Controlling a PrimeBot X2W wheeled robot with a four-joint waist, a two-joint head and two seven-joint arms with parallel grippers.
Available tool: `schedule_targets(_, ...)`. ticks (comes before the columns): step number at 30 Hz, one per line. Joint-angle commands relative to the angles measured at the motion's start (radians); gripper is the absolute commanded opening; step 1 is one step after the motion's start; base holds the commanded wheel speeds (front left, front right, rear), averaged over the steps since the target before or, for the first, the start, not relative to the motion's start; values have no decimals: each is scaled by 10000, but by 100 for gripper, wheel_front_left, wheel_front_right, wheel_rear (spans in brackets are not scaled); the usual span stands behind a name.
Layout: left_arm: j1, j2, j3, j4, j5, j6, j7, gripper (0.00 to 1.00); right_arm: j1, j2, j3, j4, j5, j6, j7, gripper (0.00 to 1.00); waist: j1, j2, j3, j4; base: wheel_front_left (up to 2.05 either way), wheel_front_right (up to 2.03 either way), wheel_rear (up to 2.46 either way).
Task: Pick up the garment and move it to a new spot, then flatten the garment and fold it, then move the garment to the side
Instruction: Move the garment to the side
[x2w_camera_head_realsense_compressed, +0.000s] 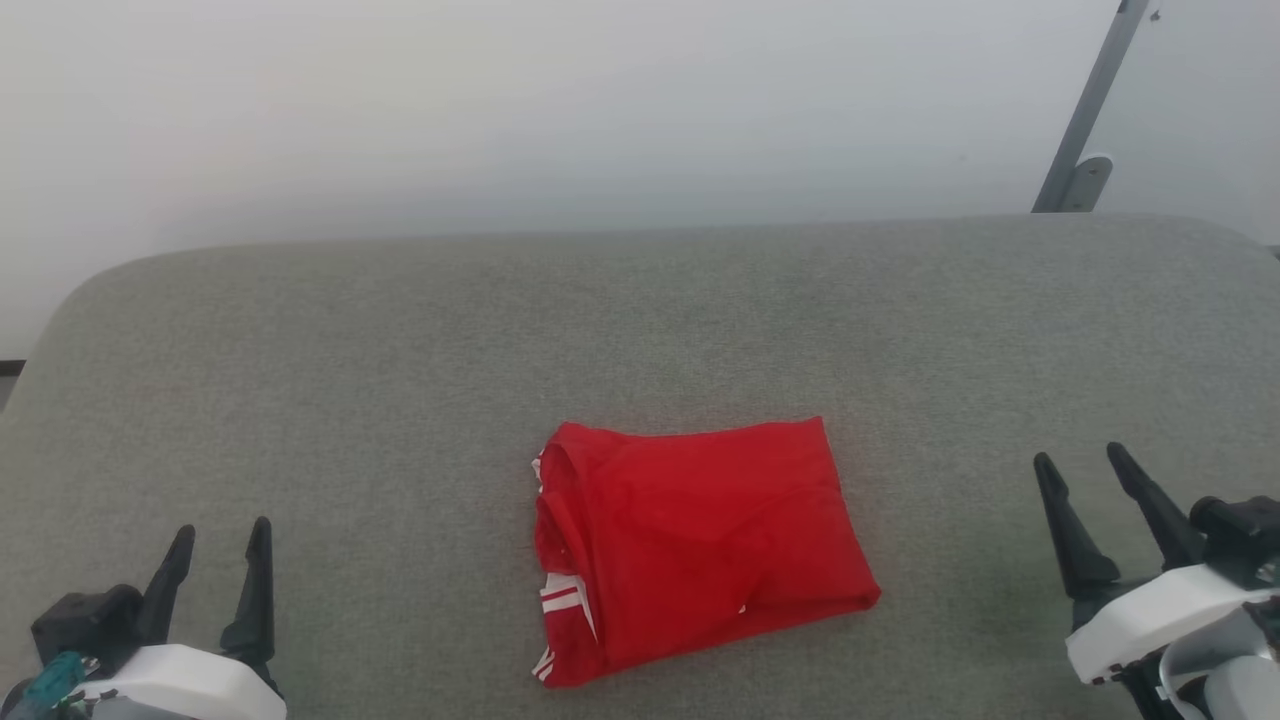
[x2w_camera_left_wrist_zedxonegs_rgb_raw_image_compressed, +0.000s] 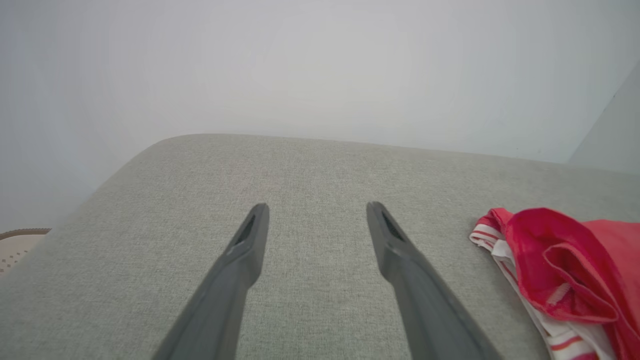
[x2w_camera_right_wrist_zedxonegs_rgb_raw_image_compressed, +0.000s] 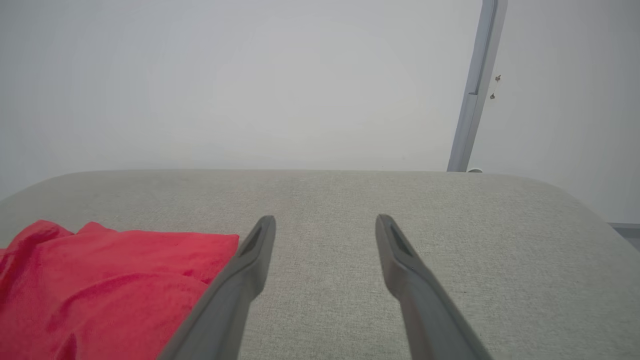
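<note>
The garment (x2w_camera_head_realsense_compressed: 695, 545), a bright red T-shirt with white striped sleeve trim poking out on its left side, lies folded into a compact rectangle on the grey fabric surface (x2w_camera_head_realsense_compressed: 400, 350), near the front middle. My left gripper (x2w_camera_head_realsense_compressed: 220, 545) rests open at the lower left, well apart from the shirt. At the lower right my right gripper (x2w_camera_head_realsense_compressed: 1082, 468) also stands open, clear of the cloth. The left wrist view has the garment (x2w_camera_left_wrist_zedxonegs_rgb_raw_image_compressed: 565, 275) at its right edge beyond the open left gripper (x2w_camera_left_wrist_zedxonegs_rgb_raw_image_compressed: 316, 210). The garment (x2w_camera_right_wrist_zedxonegs_rgb_raw_image_compressed: 105, 285) lies left of the open right gripper (x2w_camera_right_wrist_zedxonegs_rgb_raw_image_compressed: 325, 222) in the right wrist view.
A pale wall rises behind the rounded back edge of the surface. A grey metal post (x2w_camera_head_realsense_compressed: 1085, 120) leans at the back right, also seen as the post (x2w_camera_right_wrist_zedxonegs_rgb_raw_image_compressed: 472, 90). A beige perforated basket rim (x2w_camera_left_wrist_zedxonegs_rgb_raw_image_compressed: 17, 242) peeks past the surface's left edge.
</note>
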Motion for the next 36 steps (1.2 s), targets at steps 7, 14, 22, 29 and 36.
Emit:
schedule_targets(7, -197, -139, -201, -135, 159, -20, -43, 100, -428, -53, 877, -211, 592, -1, 1398, 100, 0, -1, 280, 419, 0, 0, 0)
schedule_targets(14, -517, -361, -506, -53, 197, -27, -42, 100, -1312, -299, 1849, -363, 1810, -1, 3635, 100, 0, -1, 770, 986, 0, 0, 0)
schedule_targets(22, -882, -600, -834, 138, 215, -33, -43, 100, -2131, -795, 2255, -70, 2200, 1, 6564, 100, 0, -1, 1334, 1655, 0, 0, 0)
schedule_targets(29, -1098, -651, -1054, 247, 69, -34, -43, 100, -2371, -861, 2179, 100, 2113, 1, 8673, 100, 0, -1, 1668, 2030, 0, 0, 0)
schedule_targets(36, -1290, -760, -1156, 339, 16, -29, -42, 100, -2397, -518, 2028, 266, 2002, 1, 10428, 0, 0, -1, 1965, 2265, 0, 0, 0)
